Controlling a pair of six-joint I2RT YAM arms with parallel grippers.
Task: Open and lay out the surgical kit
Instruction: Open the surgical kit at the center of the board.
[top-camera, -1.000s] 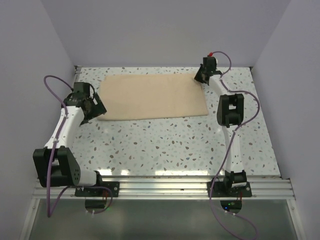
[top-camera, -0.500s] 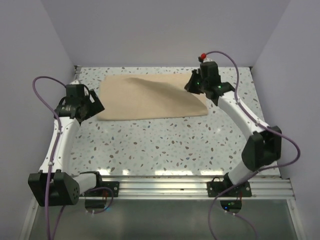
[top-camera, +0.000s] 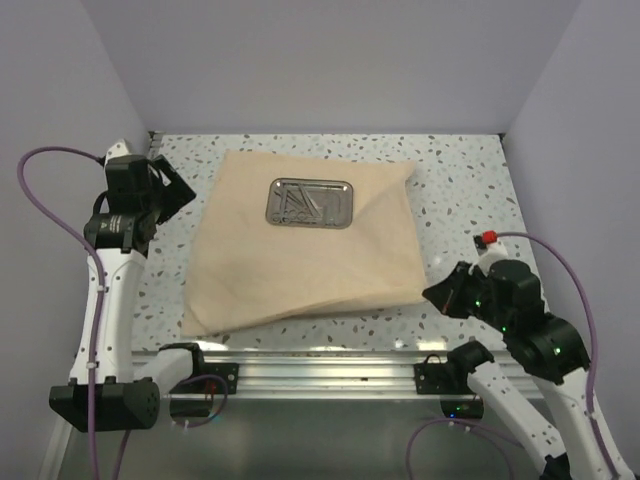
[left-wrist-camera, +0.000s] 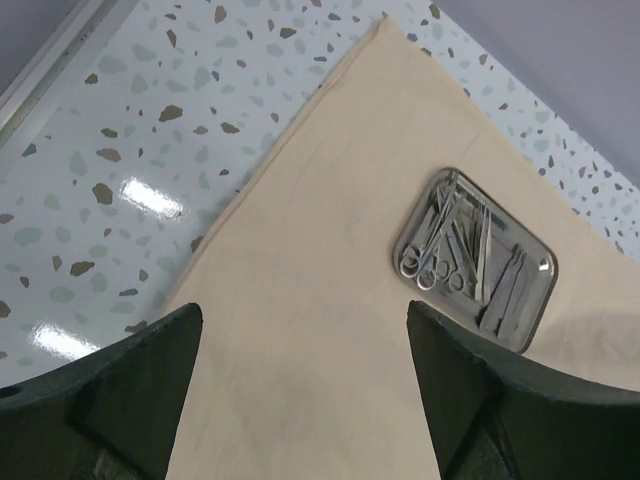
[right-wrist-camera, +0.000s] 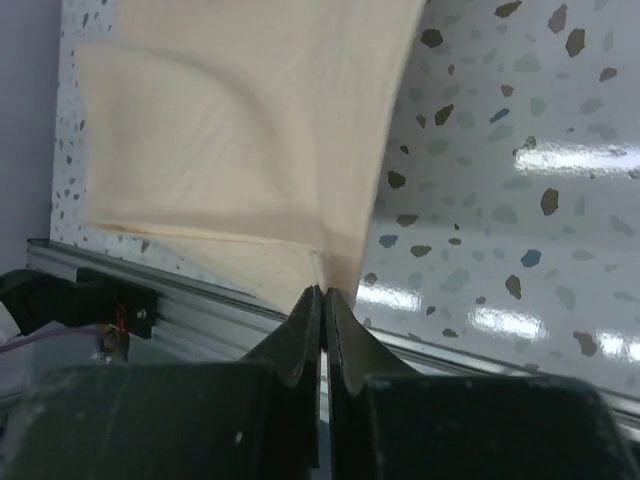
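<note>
Wrap spreads ahead-left of the right pincer, which clenches its near corner; tray lies ahead-right of the released left pincer

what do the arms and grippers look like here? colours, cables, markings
The left arm and right arm have white tubular links, boxy black joint housings, and a thin purple cable looping loosely along each. The left gripper and right gripper are black with broad wedge-shaped fingers. The right wrist has a small red cap and green indicator lights. No sleeves or lettering visible.
</note>
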